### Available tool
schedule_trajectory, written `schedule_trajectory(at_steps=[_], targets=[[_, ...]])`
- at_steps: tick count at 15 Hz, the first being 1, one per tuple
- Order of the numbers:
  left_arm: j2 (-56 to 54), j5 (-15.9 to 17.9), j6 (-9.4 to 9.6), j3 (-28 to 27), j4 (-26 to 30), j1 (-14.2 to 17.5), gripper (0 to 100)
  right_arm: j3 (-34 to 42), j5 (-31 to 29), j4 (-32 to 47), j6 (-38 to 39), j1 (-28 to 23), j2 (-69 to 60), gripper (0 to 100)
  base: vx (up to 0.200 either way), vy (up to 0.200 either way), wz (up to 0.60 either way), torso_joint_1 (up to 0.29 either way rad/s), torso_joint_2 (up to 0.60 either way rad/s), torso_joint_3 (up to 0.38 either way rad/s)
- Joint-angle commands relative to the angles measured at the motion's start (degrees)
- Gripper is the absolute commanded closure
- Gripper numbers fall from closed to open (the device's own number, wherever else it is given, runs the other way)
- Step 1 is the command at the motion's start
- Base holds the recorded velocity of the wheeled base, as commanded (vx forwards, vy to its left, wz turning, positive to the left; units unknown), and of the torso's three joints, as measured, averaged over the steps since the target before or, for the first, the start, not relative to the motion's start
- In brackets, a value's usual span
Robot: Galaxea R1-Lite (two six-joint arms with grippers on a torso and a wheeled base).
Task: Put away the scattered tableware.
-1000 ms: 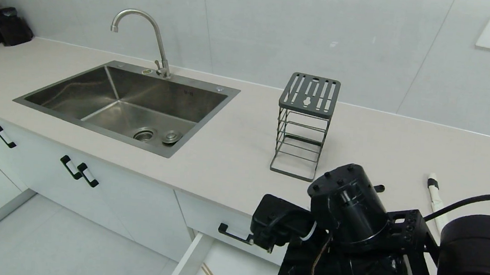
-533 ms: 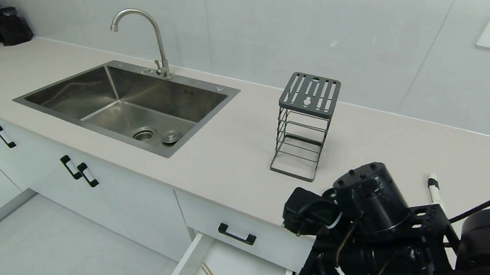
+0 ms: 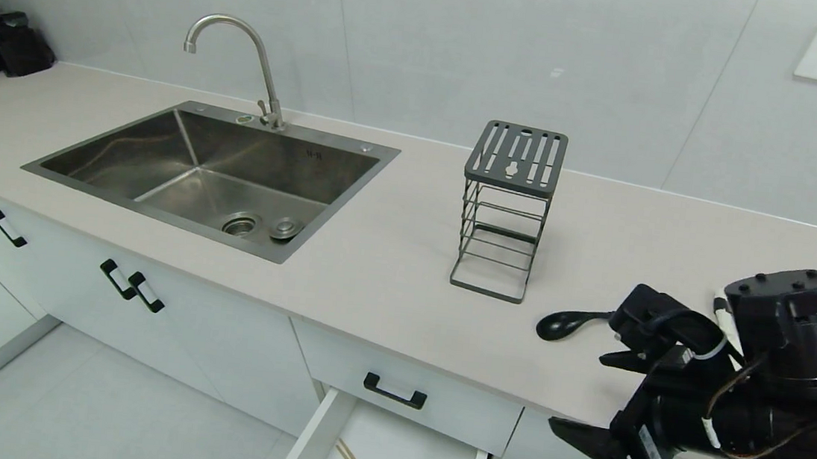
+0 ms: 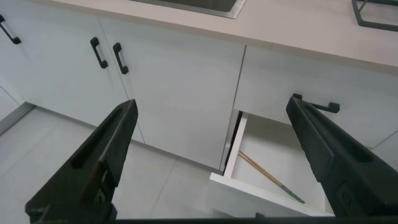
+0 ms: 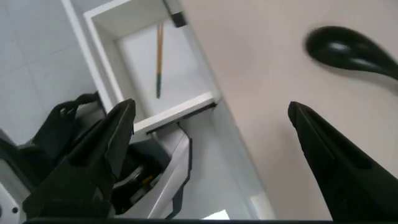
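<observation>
Black spoon (image 3: 558, 324) lies on the counter (image 3: 390, 265) at lower right, beside the right gripper (image 3: 606, 398), spread wide; the left gripper (image 4: 214, 158) also gapes, before the open drawer (image 4: 231, 155).

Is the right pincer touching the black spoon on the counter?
Apart. The right wrist view shows bare counter between the black spoon and the open right pincer.
</observation>
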State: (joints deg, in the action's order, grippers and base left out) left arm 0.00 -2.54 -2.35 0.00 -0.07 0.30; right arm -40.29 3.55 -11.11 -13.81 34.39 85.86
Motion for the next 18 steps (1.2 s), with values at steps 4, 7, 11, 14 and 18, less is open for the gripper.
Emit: schedule_trajectory(at_steps=[4,7,11,14,18], targets=[[0.0,0.0,-0.02,0.0,0.0,0.0,0,-3.6,9.6,-0.1,-11.5,-16.9,1.7,0,0.000,0.000,0.00,0.000,0.00,0.000],[0.0,0.0,-0.02,0.0,0.0,0.0,0,-8.8,12.8,-0.2,-15.1,-20.8,8.8,0,0.000,0.000,0.00,0.000,0.00,0.000],[0.0,0.0,-0.02,0.0,0.0,0.0,0,-11.0,14.1,-0.7,-15.2,-22.3,14.3,0,0.000,0.000,0.00,0.000,0.00,0.000],[0.0,0.0,-0.02,0.0,0.0,0.0,0,-13.5,14.2,-3.0,-14.8,-22.3,17.9,0,0.000,0.000,0.00,0.000,0.00,0.000],[0.0,0.0,-0.02,0.0,0.0,0.0,0,-16.7,14.8,-5.9,-13.9,-22.1,23.4,0,0.000,0.000,0.00,0.000,0.00,0.000]])
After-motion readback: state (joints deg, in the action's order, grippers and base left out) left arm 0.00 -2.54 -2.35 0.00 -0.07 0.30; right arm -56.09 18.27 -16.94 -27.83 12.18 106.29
